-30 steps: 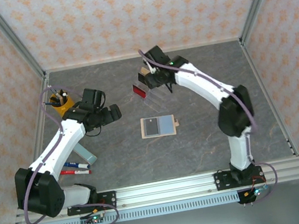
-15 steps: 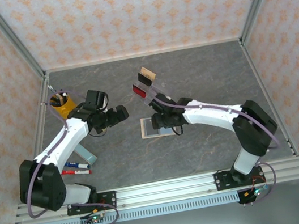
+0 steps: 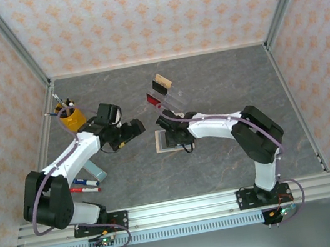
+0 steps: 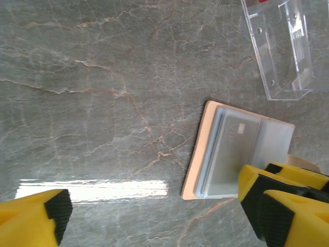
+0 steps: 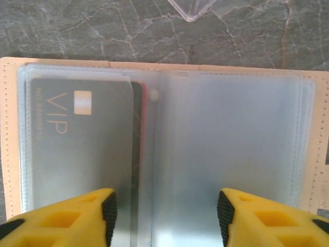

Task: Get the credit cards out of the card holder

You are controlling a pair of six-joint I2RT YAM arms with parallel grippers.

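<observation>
Left pincer [image 3: 129,131]: spread wide, empty, near the card holder [image 4: 194,164], open flat mid-table. Right pincer [image 5: 164,211]: parted above its sleeves, gripping nothing. Better to shift left onto the dark grey card [image 5: 77,139], catch only its right edge, not the clear sleeve, and slide out flat while pinning the holder with the left.
</observation>
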